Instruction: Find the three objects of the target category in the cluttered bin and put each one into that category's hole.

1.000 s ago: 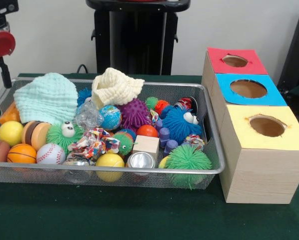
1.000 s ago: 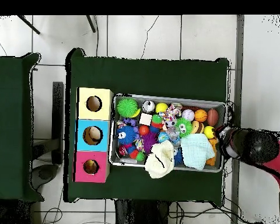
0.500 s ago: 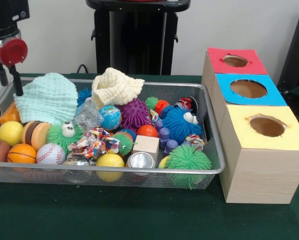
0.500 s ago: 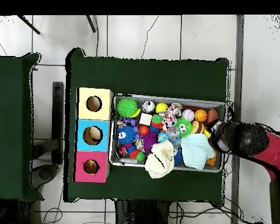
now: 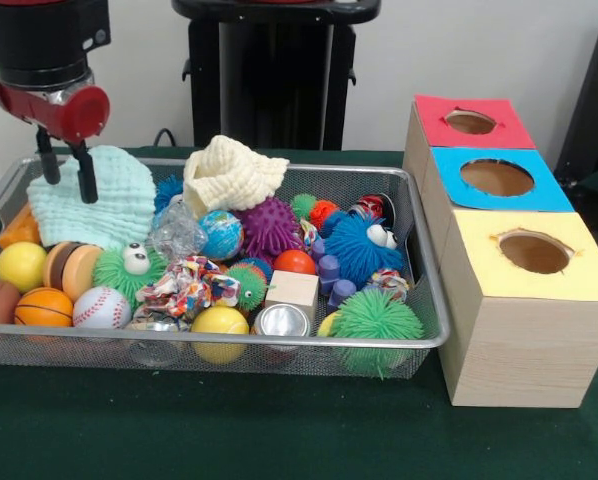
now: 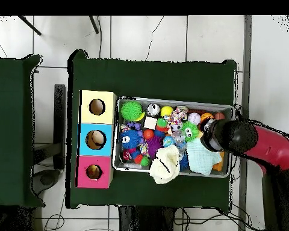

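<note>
The wire mesh bin (image 5: 419,300) sits on the green table, heaped with toys, and just beside it stand three boxes in a row, the yellow-topped hole box (image 5: 535,252) nearest the camera, the blue one (image 5: 497,178) behind it, the red one (image 5: 470,122) at the back. All three holes look empty. Which category is wanted cannot be told from here, so I judge by where the arm is.

The gripper (image 5: 64,172) hangs over the bin's end farthest from the boxes, its two thin black fingers parted and empty, tips right at the mint-green washcloth (image 5: 99,195). That cloth lies at the back of the bin, draped over other toys, with the cream washcloth (image 5: 231,172) beside it toward the middle. If cloths are the target, these will handle light, limp and floppy; no risk of breaking, but they sag and may snag on neighbours. The best hold is a pinch on a raised fold near the cloth's middle, lifted high so the trailing edge clears the rim.

Smaller pieces crowd round: the purple spiky ball (image 5: 271,226), the basketball (image 5: 44,306), the baseball (image 5: 101,308), all firmer and rollier than cloth.

Against the earlier pictures, the arm has swung in from outside the bin's edge to above the mint cloth; in the overhead view its head now covers the middle of the bin's right edge. The fingers have stayed at the same height. Nothing in the bin has shifted.
</note>
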Robot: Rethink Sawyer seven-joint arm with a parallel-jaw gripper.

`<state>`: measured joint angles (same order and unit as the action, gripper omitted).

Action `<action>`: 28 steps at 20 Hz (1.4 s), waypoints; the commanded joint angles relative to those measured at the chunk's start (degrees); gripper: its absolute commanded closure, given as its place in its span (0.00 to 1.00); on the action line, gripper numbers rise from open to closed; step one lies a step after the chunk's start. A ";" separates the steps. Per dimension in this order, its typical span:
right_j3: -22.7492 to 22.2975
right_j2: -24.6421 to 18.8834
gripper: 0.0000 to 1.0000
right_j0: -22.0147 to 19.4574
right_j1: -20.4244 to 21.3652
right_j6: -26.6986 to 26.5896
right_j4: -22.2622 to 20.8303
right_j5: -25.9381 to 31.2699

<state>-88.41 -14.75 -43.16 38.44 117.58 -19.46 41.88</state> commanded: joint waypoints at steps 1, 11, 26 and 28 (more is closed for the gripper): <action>-1.03 -0.60 0.00 0.48 -2.25 -1.58 -1.65 -1.02; 6.45 -0.43 0.00 -0.72 -11.53 -3.64 -4.34 -4.62; 7.47 0.56 0.00 -0.49 -14.05 -2.92 -5.74 -7.50; 6.98 0.68 0.00 -0.40 -13.66 -2.74 -5.84 -7.36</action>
<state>-82.68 -14.13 -43.34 26.80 117.58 -22.16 37.04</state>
